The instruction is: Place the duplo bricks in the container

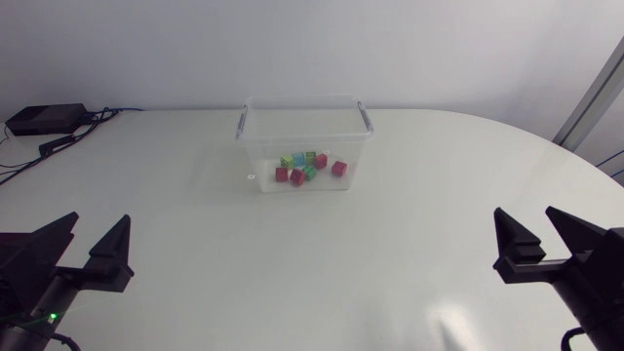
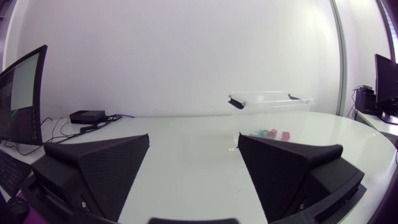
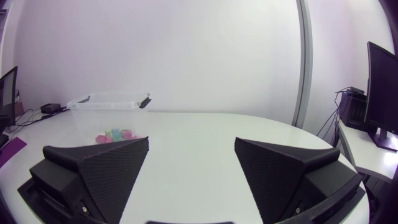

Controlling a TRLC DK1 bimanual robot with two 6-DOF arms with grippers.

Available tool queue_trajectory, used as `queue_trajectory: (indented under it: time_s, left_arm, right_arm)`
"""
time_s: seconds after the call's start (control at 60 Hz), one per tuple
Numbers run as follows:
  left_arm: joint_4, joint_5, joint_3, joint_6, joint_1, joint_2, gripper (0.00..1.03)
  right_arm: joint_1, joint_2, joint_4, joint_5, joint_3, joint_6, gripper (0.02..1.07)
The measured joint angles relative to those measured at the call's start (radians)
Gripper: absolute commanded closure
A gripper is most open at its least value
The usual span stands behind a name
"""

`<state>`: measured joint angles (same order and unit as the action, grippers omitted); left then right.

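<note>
Duplo bricks (image 1: 308, 166) inside clear container (image 1: 303, 115), mid tabletop (image 1: 312, 253). Left tool (image 1: 83, 252), right tool (image 1: 534, 242): fingers spread wide, holding nothing.

The white table (image 1: 312, 263) has a smooth, glossy top, and its far right edge curves round. At its far left corner sits a low, flat black box (image 1: 44, 119). Black cables (image 1: 97, 116) run from the box along the far edge, and others trail toward the left edge.
</note>
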<state>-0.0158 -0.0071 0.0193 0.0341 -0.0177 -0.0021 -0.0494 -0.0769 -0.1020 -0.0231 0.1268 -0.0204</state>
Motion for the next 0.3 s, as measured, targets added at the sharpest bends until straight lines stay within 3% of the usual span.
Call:
queue_trajectory:
  time_s: [0.3]
  left_arm:
    - [0.0,0.0,0.0,-0.011,0.011,0.0,0.04]
  right_arm:
    - [0.045,0.069,0.084,0.019,-0.106,0.006,0.07]
